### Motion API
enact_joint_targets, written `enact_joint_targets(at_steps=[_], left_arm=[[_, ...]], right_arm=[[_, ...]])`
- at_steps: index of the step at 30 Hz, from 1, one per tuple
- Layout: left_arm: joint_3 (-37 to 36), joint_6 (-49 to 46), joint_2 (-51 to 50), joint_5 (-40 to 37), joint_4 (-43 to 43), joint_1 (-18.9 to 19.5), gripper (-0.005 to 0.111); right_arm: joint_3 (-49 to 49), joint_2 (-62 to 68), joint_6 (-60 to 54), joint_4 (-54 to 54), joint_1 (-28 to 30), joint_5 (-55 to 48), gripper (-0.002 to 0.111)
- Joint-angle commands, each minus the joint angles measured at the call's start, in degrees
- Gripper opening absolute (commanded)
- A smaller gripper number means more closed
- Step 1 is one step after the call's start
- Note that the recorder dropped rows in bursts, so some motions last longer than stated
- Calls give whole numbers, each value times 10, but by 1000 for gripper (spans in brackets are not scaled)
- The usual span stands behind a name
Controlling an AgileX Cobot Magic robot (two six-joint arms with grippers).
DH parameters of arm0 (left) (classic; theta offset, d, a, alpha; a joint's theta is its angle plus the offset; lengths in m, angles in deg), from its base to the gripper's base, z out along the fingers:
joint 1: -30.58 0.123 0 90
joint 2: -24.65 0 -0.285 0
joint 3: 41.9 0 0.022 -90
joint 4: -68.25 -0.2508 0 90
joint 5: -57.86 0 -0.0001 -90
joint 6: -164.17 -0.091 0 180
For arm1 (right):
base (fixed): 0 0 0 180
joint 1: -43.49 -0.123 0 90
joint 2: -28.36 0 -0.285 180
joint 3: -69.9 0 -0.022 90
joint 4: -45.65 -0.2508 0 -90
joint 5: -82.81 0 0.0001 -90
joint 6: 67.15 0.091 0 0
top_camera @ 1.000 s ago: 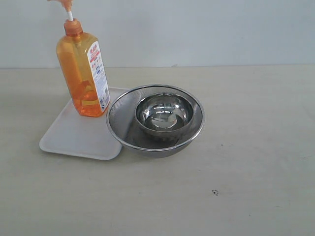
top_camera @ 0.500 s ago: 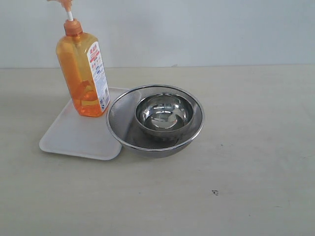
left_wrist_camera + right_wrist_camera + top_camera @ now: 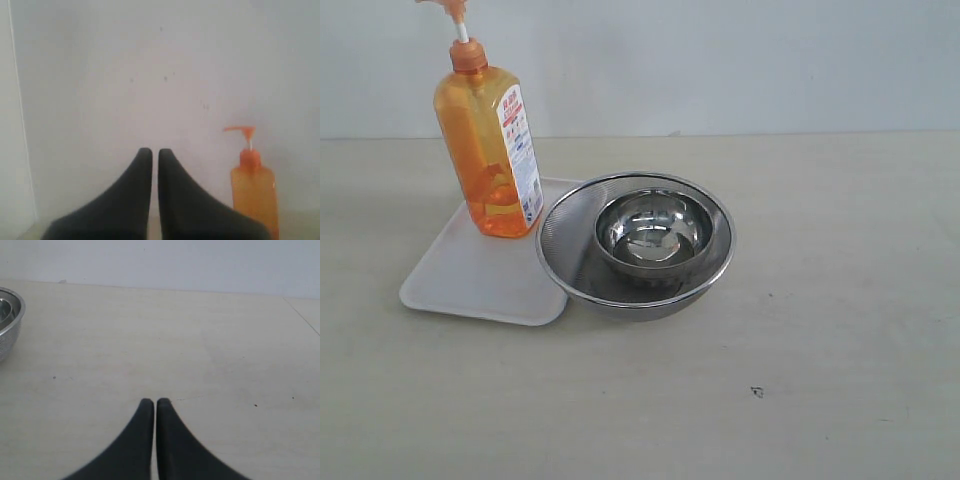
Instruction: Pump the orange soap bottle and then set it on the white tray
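We find the tall translucent orange soap bottle [image 3: 485, 150] cropped at its pump head by the picture's edge, its label print unreadably small, and the flat white tray [image 3: 470, 272] partly hidden behind the round steel mesh strainer [image 3: 568, 232].

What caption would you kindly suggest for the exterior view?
Orange soap bottle standing on the white tray, beside a steel bowl nested in a mesh strainer.

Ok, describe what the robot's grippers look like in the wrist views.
The left gripper and the right gripper look alike. Each has two smooth matte black fingers, broad at the base and curving to narrow rounded tips. No cables, markings or labels show on them, and the arms themselves are out of view.
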Motion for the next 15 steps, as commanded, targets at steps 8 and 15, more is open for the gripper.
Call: enact_joint_targets(at_steps=[8,15], left_arm=[[-99,49,1,-67,77,-1,5],[-101,71,1,-125,61,-1,5]], right_arm=[[0,-2,0,2,2,7,0],[0,-2,0,2,2,7,0]])
